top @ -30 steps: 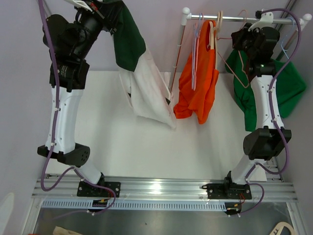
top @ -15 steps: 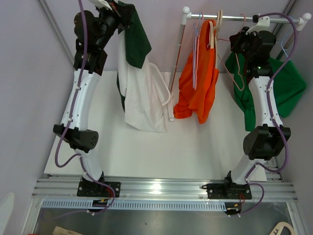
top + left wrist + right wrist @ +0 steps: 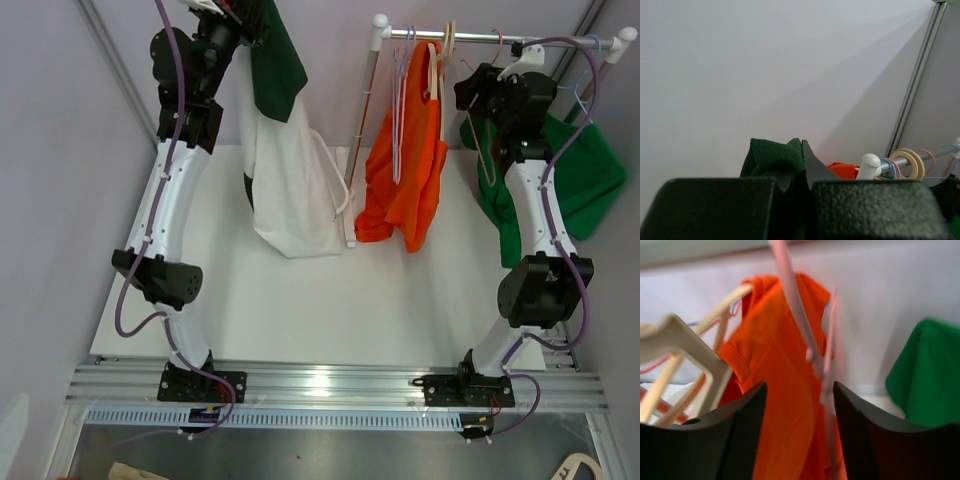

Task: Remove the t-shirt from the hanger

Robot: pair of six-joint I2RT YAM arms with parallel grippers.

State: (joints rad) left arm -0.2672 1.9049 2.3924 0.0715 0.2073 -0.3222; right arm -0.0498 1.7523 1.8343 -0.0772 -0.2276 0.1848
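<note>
Pinching green t-shirt (image 3: 771, 156), left gripper (image 3: 794, 184) clenched; right gripper (image 3: 799, 392) spread near pink hanger (image 3: 795, 305).

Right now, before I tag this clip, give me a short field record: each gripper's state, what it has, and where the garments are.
left gripper: shut, pinching the green-and-white fabric t-shirt, raised high at the back left
green-and-white fabric t-shirt: hangs down from that gripper, clear of the rail
right gripper: open, with the thin pink wire hanger passing between its fingers
white clothes rail: carries the orange fabric t-shirt on a hanger
dark green garment: hangs behind the right arm
</note>
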